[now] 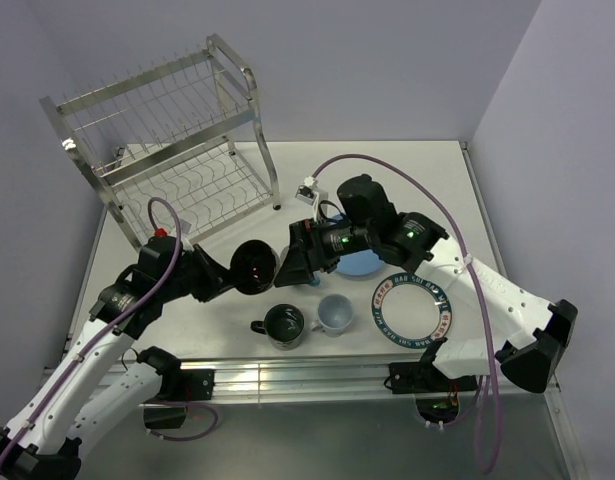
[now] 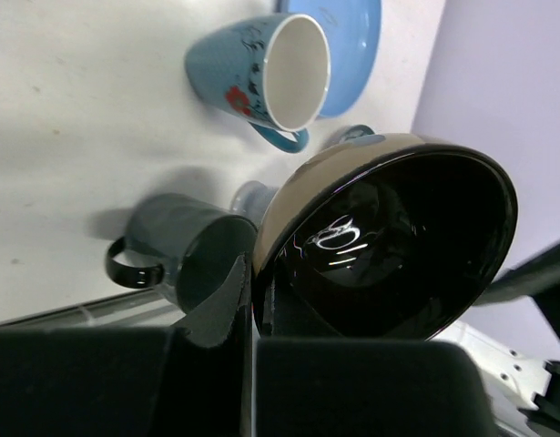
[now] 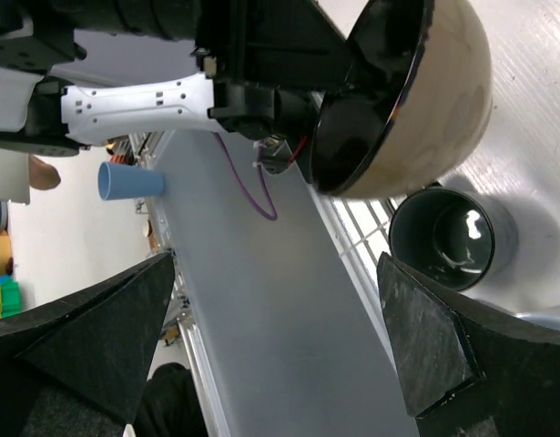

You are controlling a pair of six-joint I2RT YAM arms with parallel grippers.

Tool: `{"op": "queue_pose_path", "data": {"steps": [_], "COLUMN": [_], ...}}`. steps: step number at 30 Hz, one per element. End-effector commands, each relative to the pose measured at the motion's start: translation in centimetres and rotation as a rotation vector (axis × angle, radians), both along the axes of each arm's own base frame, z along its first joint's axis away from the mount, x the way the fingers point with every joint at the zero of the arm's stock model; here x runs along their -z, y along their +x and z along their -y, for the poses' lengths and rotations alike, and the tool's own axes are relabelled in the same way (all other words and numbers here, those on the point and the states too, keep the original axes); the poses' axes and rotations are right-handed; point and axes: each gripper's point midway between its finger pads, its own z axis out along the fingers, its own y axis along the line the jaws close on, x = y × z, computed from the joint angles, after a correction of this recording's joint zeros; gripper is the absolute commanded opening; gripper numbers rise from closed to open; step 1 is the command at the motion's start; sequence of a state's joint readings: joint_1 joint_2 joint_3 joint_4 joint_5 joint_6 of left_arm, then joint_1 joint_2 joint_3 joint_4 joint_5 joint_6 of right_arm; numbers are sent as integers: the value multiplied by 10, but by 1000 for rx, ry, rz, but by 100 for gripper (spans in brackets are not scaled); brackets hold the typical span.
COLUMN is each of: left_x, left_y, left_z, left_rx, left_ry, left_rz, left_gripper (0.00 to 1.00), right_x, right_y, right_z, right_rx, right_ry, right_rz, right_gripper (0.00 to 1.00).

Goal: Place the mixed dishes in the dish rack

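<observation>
My left gripper [image 1: 232, 272] is shut on the rim of the black-and-tan bowl [image 1: 255, 267], holding it tilted above the table; the left wrist view shows its glossy black inside [image 2: 389, 246] just past the gripper [image 2: 252, 291]. My right gripper [image 1: 297, 265] stands open and empty right beside the bowl [image 3: 425, 100], with wide-set fingers [image 3: 434, 346]. The dark mug [image 1: 284, 325] and the pale cup [image 1: 334, 313] sit on the table in front. The light-blue plate [image 1: 362, 265] lies partly under the right arm, with the blue mug [image 2: 261, 68] next to it. The white plate with lettered rim [image 1: 415, 305] lies at the right. The dish rack [image 1: 177, 150] stands at the back left.
A metal rail [image 1: 287, 375] runs along the table's near edge between the arm bases. Walls close the table at the back and on both sides. A purple cable [image 1: 387, 165] loops over the right arm.
</observation>
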State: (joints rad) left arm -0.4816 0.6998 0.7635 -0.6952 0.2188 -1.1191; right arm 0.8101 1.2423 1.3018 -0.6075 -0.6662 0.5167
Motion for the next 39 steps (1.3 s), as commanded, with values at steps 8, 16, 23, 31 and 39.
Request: {"op": "queue_pose_path", "data": {"steps": [8,16,23,31,39], "left_x": [-63,-74,-76,-75,-68], "left_y": [0,-4,-6,-5,-3], "left_z": [30,35,39,38,39], "left_rx": [81,109,124,129,140], "left_ry": [-266,-329,-371,-357,-320], "left_rz": [125,147,158,172,167], "left_gripper": [0,0,0,0,0], "right_x": [12,13,6,2,11], "right_y": [26,36,40,41,39], "right_z": [-25,-32,-34,-32,-30], "right_rx": [82,139,192,227,244], "right_ry": [-8,19,65,83,52], "right_rz": [55,42,19,6,-19], "right_gripper": [100,100,96,67,0]}}
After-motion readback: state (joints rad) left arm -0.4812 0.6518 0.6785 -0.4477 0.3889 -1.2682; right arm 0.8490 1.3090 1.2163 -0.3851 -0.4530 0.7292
